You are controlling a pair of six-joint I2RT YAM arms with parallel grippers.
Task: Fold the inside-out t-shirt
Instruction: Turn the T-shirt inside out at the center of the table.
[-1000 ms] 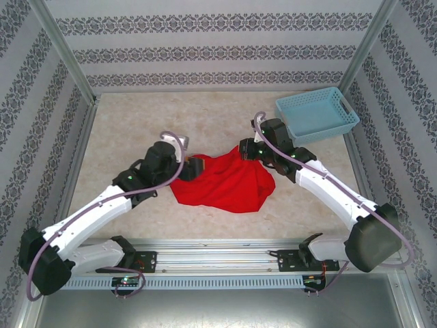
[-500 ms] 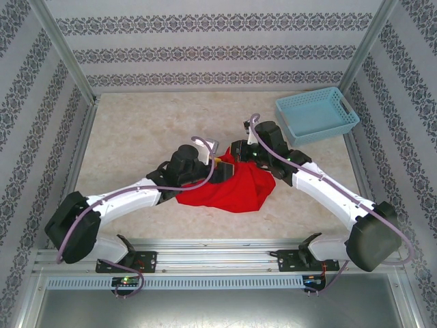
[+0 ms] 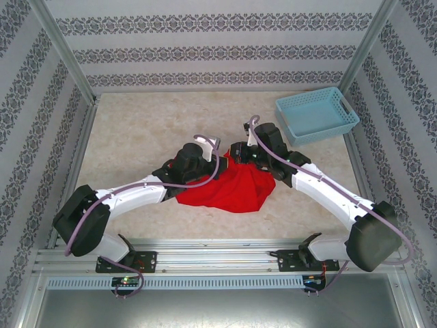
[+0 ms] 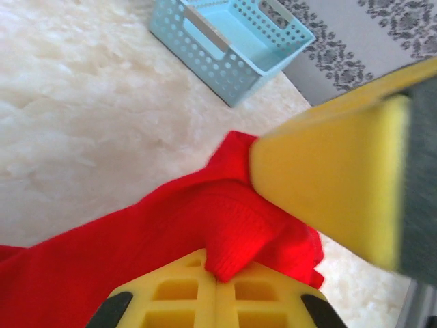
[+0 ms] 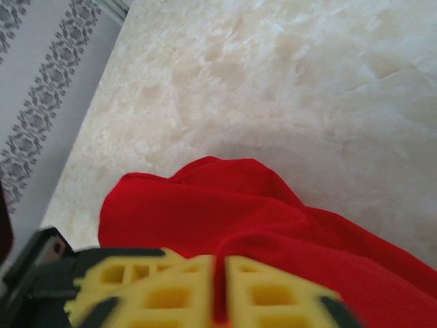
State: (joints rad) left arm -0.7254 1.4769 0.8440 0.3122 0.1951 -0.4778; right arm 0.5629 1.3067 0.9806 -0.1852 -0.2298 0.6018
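Left gripper [image 4: 215, 266] is clamped together on a fold of the red t-shirt [image 3: 229, 190], which lies bunched mid-way across the table [image 3: 136, 130], partly hidden under both wrists. Right gripper [image 5: 218, 273] is blurred, fingers nearly together with red between; cannot tell if it grips. Basket [image 3: 317, 115] sits far right.

Bright, even light; wrist foregrounds seemingly blurred.

You're in a lab robot cell, not a home: marble-look table [image 3: 130, 130] boxed in by wallpapered panels [image 3: 218, 41] at 9, 12 and 3 o'clock, aluminium posts [image 3: 63, 51] at the far corners, two arms [image 3: 321, 184] bolted to a rail [image 3: 218, 254] at 6 o'clock.
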